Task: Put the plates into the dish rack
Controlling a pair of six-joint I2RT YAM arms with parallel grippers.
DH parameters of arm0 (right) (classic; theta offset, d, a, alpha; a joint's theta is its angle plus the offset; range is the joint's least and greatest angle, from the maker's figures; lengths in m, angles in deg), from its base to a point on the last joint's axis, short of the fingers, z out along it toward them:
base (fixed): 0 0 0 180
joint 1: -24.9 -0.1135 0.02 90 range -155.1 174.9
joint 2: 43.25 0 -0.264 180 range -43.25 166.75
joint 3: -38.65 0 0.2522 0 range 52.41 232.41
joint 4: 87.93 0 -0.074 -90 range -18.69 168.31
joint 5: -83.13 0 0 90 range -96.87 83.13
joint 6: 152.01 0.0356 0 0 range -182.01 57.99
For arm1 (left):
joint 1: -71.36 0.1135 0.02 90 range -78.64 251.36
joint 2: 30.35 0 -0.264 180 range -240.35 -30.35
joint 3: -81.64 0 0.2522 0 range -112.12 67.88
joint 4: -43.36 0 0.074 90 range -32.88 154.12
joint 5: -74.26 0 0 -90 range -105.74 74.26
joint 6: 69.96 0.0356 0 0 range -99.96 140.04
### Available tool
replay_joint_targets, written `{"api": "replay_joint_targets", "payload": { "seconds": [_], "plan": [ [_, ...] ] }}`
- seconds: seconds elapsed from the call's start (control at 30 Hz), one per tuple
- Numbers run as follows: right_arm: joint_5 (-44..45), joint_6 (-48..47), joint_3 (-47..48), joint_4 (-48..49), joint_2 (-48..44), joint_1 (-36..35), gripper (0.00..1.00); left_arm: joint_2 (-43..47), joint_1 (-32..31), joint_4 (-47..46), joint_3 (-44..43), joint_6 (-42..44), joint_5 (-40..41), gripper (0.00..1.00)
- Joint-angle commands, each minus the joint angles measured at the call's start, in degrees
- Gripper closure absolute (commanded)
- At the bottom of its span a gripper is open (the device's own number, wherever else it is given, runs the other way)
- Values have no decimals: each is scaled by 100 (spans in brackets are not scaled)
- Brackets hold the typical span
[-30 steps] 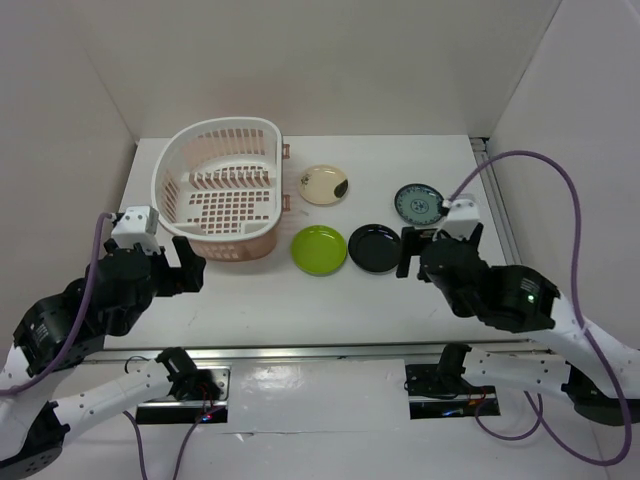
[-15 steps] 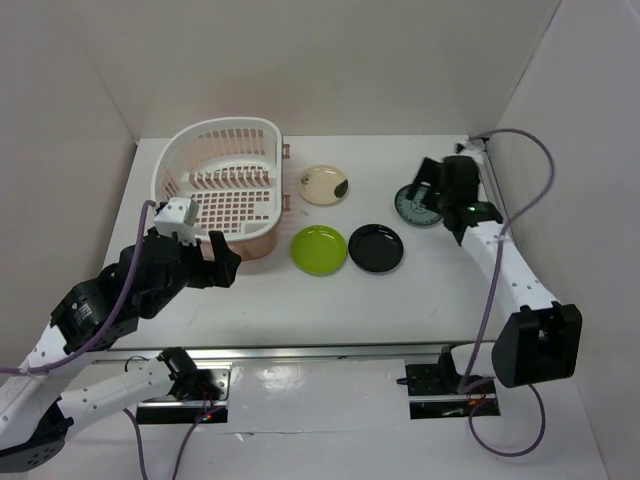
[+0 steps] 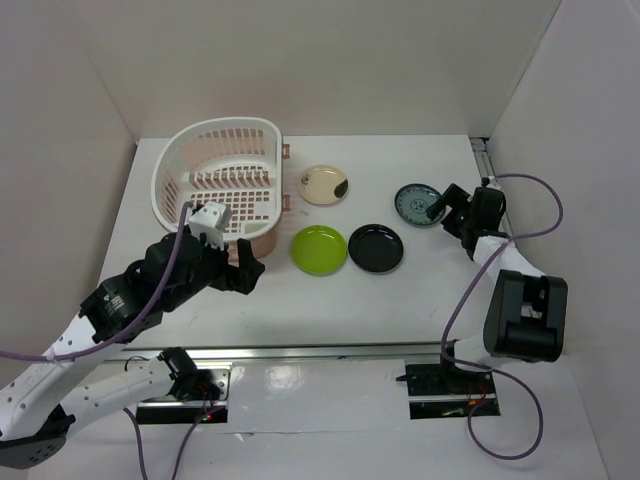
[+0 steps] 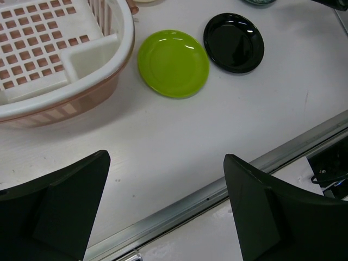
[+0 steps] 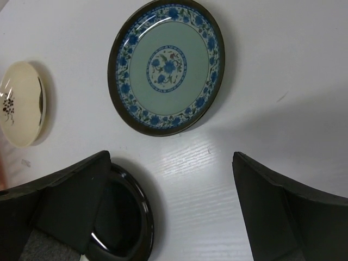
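Right hand (image 3: 450, 210) open, empty, just right of round teal patterned plate (image 3: 416, 203); left hand (image 3: 246, 268) open, nearest white-and-pink basket.

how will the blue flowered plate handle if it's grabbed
The patterned plate looks glazed and glossy, so probably slippery between the fingers. It lies flat on the table with a low rim, so likely hard to get under. Probably rigid; may chip if dropped.
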State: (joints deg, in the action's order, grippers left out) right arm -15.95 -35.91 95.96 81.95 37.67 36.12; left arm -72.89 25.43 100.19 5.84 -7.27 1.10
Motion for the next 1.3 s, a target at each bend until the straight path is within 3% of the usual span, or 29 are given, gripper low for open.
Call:
{"api": "replay_joint_targets", "payload": {
  "seconds": [0.0,0.53,0.67,0.77,0.8,1.03,1.07,1.13,1.27],
  "plan": [
    [-68,113,-40,848,344,73,0,18,5,-545,69,209,-260,1],
    [346,167,531,1244,2119,20,11,18,5,-545,69,323,20,1],
    [284,219,584,1297,2418,20,21,18,5,-545,69,323,21,1],
    [153,271,733,1359,2674,72,32,18,5,-545,69,323,74,1],
    [152,272,734,1359,2726,73,41,18,5,-545,69,323,74,1],
    [284,377,1014,851,2841,73,53,71,5,-545,69,323,126,1],
    [284,377,1120,771,2919,73,61,71,5,-545,122,323,126,1],
    [336,430,1173,525,3007,125,65,71,5,-545,122,323,126,1],
    [468,631,1313,287,3192,187,89,124,5,-545,122,323,126,1]
  ]
}}
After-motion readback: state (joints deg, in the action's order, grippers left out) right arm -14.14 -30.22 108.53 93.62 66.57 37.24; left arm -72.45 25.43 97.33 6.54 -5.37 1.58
